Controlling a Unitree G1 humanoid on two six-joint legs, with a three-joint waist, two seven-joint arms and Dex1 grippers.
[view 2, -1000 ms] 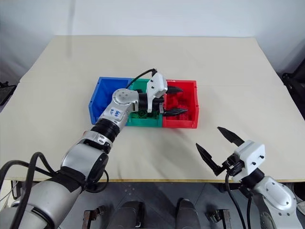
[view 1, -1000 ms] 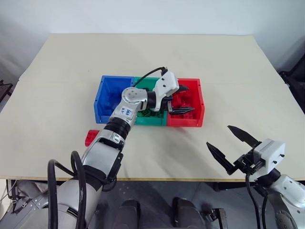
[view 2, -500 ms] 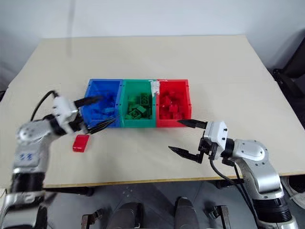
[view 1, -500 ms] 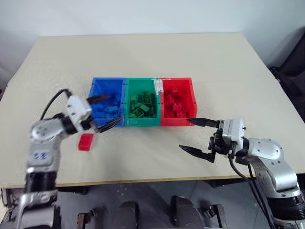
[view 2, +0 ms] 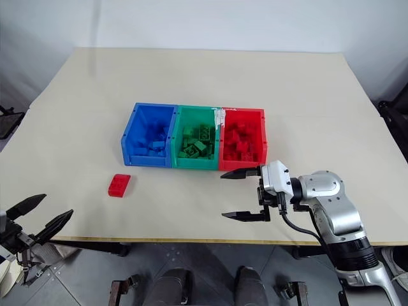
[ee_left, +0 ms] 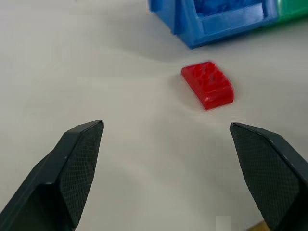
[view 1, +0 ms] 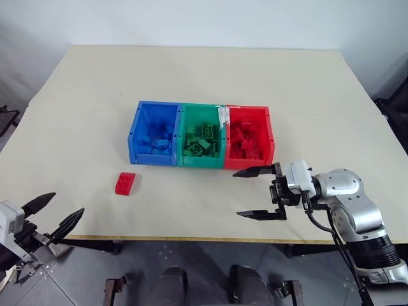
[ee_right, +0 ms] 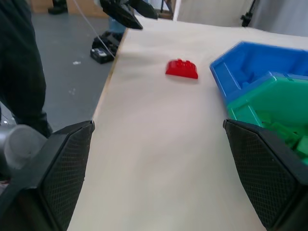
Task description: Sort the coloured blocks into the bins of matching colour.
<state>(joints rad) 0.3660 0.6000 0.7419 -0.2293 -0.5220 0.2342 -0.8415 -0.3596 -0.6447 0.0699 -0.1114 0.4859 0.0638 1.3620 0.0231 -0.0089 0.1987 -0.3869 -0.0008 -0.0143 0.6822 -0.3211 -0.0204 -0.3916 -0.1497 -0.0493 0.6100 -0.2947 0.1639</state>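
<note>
Three bins [view 1: 135, 141], one loose red block [view 1: 125, 183]

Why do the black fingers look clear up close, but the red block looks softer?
In the left wrist view the camera focuses on the near fingers, so they look crisp while the red block is a little softer. In the right wrist view the fingers look crisp too. In the eye views, soft light, faint shadows.

My black cross-hatched fingers [ee_left: 72, 168] faced a red brick [ee_left: 207, 84], beside blue [view 1: 153, 132], green [view 1: 203, 137] and red bins [view 1: 250, 139] on the beige table [view 1: 204, 70].
</note>
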